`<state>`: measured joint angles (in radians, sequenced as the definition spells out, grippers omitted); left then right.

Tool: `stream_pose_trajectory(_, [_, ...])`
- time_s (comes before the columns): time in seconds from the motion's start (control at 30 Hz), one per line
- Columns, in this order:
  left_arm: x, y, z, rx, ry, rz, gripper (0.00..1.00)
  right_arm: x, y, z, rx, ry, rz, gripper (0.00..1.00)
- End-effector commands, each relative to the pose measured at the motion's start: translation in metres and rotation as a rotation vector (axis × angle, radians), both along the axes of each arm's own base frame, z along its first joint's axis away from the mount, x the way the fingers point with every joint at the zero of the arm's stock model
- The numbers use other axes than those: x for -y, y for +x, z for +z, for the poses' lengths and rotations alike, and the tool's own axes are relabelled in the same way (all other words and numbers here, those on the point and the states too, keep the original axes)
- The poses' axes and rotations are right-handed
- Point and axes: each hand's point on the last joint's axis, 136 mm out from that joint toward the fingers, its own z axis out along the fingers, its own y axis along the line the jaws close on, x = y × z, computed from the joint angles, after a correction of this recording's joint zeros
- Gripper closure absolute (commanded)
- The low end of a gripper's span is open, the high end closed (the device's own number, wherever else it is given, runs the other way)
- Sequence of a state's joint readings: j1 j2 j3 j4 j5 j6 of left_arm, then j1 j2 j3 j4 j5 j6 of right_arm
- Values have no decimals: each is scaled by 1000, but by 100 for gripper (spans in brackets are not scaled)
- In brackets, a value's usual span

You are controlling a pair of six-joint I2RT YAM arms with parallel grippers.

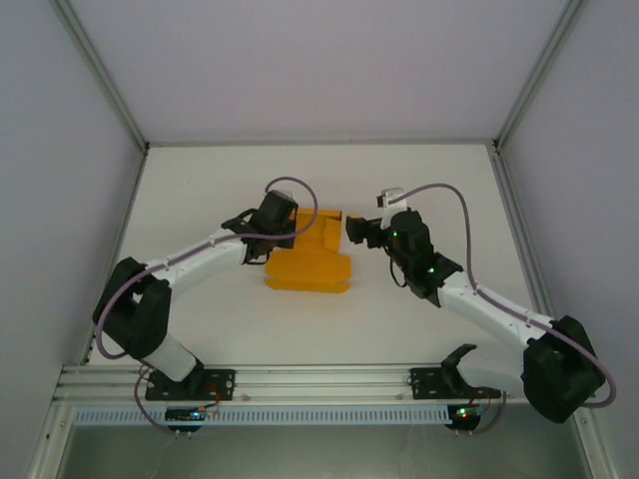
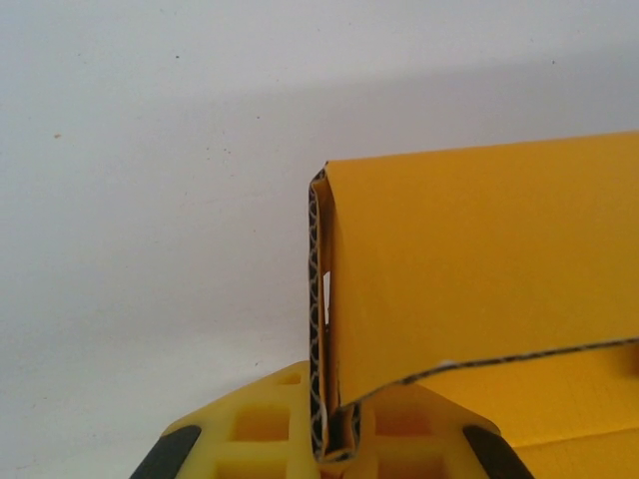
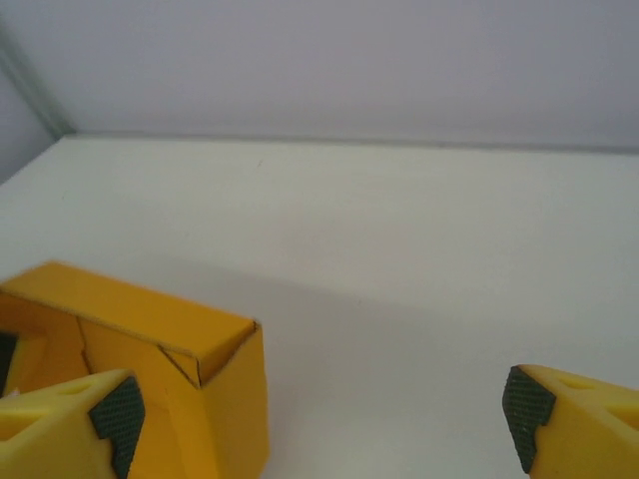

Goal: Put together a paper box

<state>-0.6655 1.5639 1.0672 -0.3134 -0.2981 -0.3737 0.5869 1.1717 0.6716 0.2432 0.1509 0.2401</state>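
Note:
The paper box [image 1: 310,261] is orange-yellow corrugated card, partly folded, lying mid-table with flaps spread toward the near side. My left gripper [image 1: 296,224] is at its far left side. In the left wrist view this gripper [image 2: 339,444] is shut on a folded, doubled edge of the box wall [image 2: 479,299], which stands upright between the yellow fingers [image 2: 255,429]. My right gripper [image 1: 350,231] is at the box's far right corner. In the right wrist view it [image 3: 321,424] stands open, and the box corner [image 3: 215,359] sits just inside its left fingertip [image 3: 115,414], apart from the right one.
The white table [image 1: 429,190] is ringed by pale walls and metal frame posts [image 1: 110,100]. An aluminium rail [image 1: 319,381] with the arm bases runs along the near edge. Bare table lies behind and to the right of the box.

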Motion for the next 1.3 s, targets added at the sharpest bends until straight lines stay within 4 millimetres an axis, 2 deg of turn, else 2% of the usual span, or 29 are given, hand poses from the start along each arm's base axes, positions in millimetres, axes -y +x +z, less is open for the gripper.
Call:
stream_pose_trajectory(0.0, [-4,-11,-7,-59,21,-27,99,-27,-29,-54,-208,1,238,12])
stream_pose_trajectory(0.1, [-4,-14,-19,-93,26,-21,99,-40,-28,-70,-257,8,302,24])
stream_pose_trajectory(0.3, [-2,-14,-31,-117,23,-4,99,-62,-14,-97,-321,-6,361,45])
stream_pose_trajectory(0.4, [-2,-14,-35,-125,24,0,100,-71,-7,-102,-330,-1,380,49])
stream_pose_trajectory(0.57, [1,-15,-38,-127,10,-5,100,-76,3,-115,-373,9,355,62])
stream_pose_trajectory(0.77, [8,-15,-39,-127,-8,-26,100,-82,19,-128,-389,-23,311,66])
stream_pose_trajectory(0.9, [13,-14,-40,-132,-2,-22,100,-78,31,-139,-389,-60,192,66])
stream_pose_trajectory(0.97, [15,-14,-41,-136,4,-14,100,-75,36,-144,-389,-84,130,71])
stream_pose_trajectory(1.1, [16,-13,-42,-136,22,16,100,-52,48,-155,-384,-166,-76,75])
stream_pose_trajectory(1.27, [20,-12,-43,-141,-4,44,100,-39,52,-157,-352,-271,-244,95])
